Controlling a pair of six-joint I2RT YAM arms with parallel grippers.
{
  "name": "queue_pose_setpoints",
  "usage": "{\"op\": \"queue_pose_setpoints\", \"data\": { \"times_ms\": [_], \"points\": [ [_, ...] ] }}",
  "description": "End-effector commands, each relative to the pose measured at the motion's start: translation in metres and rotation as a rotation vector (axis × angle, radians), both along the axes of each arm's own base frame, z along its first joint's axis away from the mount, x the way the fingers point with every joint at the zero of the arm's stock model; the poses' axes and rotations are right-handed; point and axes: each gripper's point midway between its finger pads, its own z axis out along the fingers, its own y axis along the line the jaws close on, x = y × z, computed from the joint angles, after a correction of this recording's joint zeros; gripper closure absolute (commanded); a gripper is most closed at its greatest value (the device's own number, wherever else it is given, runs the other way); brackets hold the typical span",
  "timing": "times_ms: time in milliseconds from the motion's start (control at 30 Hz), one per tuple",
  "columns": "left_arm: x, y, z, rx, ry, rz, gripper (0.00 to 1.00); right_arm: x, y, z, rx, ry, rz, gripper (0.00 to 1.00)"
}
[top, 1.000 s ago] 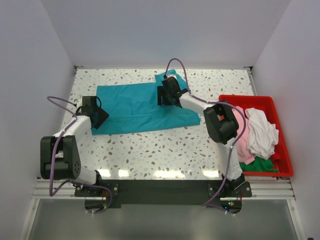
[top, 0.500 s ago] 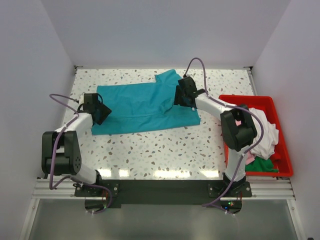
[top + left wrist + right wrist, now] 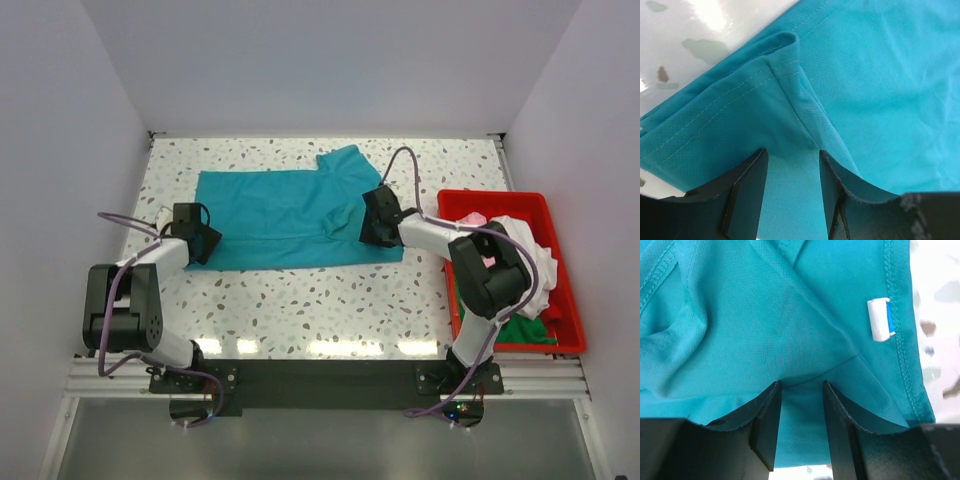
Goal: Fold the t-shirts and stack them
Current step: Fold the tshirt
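Observation:
A teal t-shirt (image 3: 280,215) lies flat on the speckled table, one sleeve pointing to the far side. My left gripper (image 3: 203,242) is at its left hem, fingers part open over folded cloth (image 3: 792,152). My right gripper (image 3: 370,224) is at the shirt's right end, part open over cloth (image 3: 801,384) near the collar seam and the small white neck label (image 3: 879,320). A ridge of cloth stands just left of the right gripper. White (image 3: 525,255), pink (image 3: 472,218) and green (image 3: 520,330) t-shirts lie heaped in the bin.
The red plastic bin (image 3: 495,197) stands at the table's right edge, beside the right arm. Bare speckled tabletop (image 3: 300,300) runs between the shirt and the near edge. White walls close in the far side and both sides.
The right gripper has moved toward the near edge and to the right. The shirt's right end has come with it and a ridge has formed there.

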Motion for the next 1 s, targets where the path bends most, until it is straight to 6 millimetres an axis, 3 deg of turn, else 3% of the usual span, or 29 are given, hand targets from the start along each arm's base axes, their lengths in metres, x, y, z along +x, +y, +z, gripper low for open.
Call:
{"op": "queue_pose_setpoints", "data": {
  "times_ms": [0, 67, 267, 333, 433, 500, 533, 567, 600, 633, 667, 700, 733, 767, 800, 833, 867, 900, 933, 967],
  "points": [
    [-0.049, 0.014, -0.027, 0.054, 0.14, 0.071, 0.49, -0.043, -0.02, -0.019, -0.007, 0.096, -0.054, 0.57],
    [-0.063, 0.013, -0.032, 0.053, 0.166, 0.074, 0.49, -0.062, -0.03, -0.026, -0.019, 0.123, -0.06, 0.57],
    [-0.093, 0.013, -0.028, 0.06, 0.17, 0.072, 0.48, -0.098, -0.045, -0.018, 0.002, 0.136, -0.069, 0.55],
    [-0.097, 0.012, -0.022, 0.057, 0.149, 0.062, 0.47, -0.102, -0.043, -0.007, 0.028, 0.113, -0.055, 0.55],
    [-0.088, 0.012, -0.003, 0.068, 0.101, 0.029, 0.42, -0.101, -0.041, 0.014, 0.043, 0.082, -0.026, 0.5],
    [-0.066, 0.009, 0.022, 0.068, 0.036, -0.01, 0.36, -0.088, -0.034, 0.038, 0.058, 0.034, 0.01, 0.43],
    [-0.048, 0.009, 0.044, 0.084, -0.018, -0.036, 0.34, -0.081, -0.029, 0.048, 0.066, 0.008, 0.022, 0.39],
    [-0.037, 0.009, 0.056, 0.093, -0.053, -0.052, 0.32, -0.062, -0.021, 0.071, 0.086, -0.05, 0.032, 0.33],
    [-0.027, 0.011, 0.066, 0.109, -0.075, -0.063, 0.29, -0.052, -0.018, 0.08, 0.07, -0.076, 0.064, 0.31],
    [-0.007, 0.014, 0.092, 0.141, -0.133, -0.079, 0.27, -0.04, -0.014, 0.091, 0.063, -0.102, 0.078, 0.29],
    [0.007, 0.015, 0.105, 0.151, -0.167, -0.093, 0.25, -0.015, -0.004, 0.108, 0.058, -0.147, 0.086, 0.27],
    [0.018, 0.018, 0.104, 0.164, -0.154, -0.109, 0.24, 0.0, 0.0, 0.118, 0.038, -0.176, 0.123, 0.26],
    [0.038, 0.023, 0.129, 0.205, -0.195, -0.125, 0.24, 0.029, 0.008, 0.149, 0.062, -0.266, 0.123, 0.26],
    [0.046, 0.033, 0.133, 0.254, -0.183, -0.107, 0.24, 0.047, 0.013, 0.135, 0.036, -0.249, 0.147, 0.26],
    [0.058, 0.038, 0.122, 0.271, -0.148, -0.115, 0.24, 0.062, 0.018, 0.139, 0.046, -0.264, 0.163, 0.26],
    [0.074, 0.044, 0.137, 0.313, -0.169, -0.139, 0.25, 0.079, 0.017, 0.137, 0.045, -0.269, 0.16, 0.27],
    [0.081, 0.054, 0.136, 0.35, -0.149, -0.12, 0.25, 0.104, 0.023, 0.163, 0.058, -0.331, 0.167, 0.28],
    [0.089, 0.062, 0.12, 0.364, -0.106, -0.123, 0.25, 0.119, 0.026, 0.138, 0.049, -0.291, 0.174, 0.28],
    [0.102, 0.068, 0.126, 0.387, -0.118, -0.138, 0.26, 0.131, 0.024, 0.137, 0.049, -0.297, 0.172, 0.29],
    [0.113, 0.072, 0.11, 0.383, -0.097, -0.157, 0.28, 0.148, 0.027, 0.151, 0.053, -0.342, 0.184, 0.3]
  ]
}}
